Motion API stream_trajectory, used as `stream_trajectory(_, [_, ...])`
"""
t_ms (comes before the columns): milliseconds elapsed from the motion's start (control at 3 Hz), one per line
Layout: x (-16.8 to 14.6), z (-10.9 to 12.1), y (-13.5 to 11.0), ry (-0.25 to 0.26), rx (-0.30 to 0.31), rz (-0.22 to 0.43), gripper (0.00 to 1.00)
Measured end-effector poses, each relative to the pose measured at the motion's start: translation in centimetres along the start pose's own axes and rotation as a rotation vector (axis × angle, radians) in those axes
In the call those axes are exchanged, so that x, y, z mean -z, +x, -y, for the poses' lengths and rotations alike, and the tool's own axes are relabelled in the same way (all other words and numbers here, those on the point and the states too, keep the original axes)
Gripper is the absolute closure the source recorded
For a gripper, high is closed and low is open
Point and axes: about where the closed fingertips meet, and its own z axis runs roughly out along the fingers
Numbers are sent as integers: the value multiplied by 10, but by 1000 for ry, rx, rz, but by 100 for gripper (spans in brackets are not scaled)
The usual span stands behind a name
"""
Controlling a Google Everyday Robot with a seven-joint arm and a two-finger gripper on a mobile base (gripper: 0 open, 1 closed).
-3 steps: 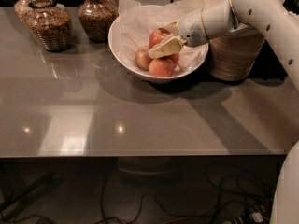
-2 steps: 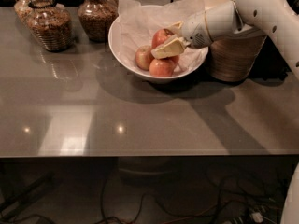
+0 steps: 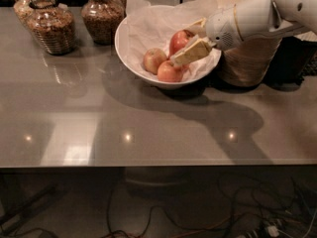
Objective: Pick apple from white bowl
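The white bowl (image 3: 122,46), lined with crumpled white paper, stands at the back middle of the grey table. The red apple (image 3: 177,41) is at the bowl's right side, between my gripper's two beige fingers. My gripper (image 3: 191,38) reaches in from the right over the bowl's rim and is shut on the apple, one finger (image 3: 198,25) above it and one finger (image 3: 192,51) below it. Two smaller, paler apples (image 3: 153,59) (image 3: 169,72) lie in the bowl to the left and in front.
Two glass jars of brown grain (image 3: 53,29) (image 3: 101,15) stand at the back left. A stack of beige bowls (image 3: 246,61) stands right of the white bowl, under my arm. The table's front edge (image 3: 148,163) runs across the view.
My gripper has shifted a little to the right and up toward the bowl's right rim, and the red apple has moved with it.
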Motion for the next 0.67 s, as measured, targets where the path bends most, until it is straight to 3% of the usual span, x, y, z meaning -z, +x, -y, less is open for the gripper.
stream_trajectory(333, [29, -18, -16, 8, 46, -2, 100])
stream_trajectory(667, [69, -47, -1, -8, 56, -54, 100])
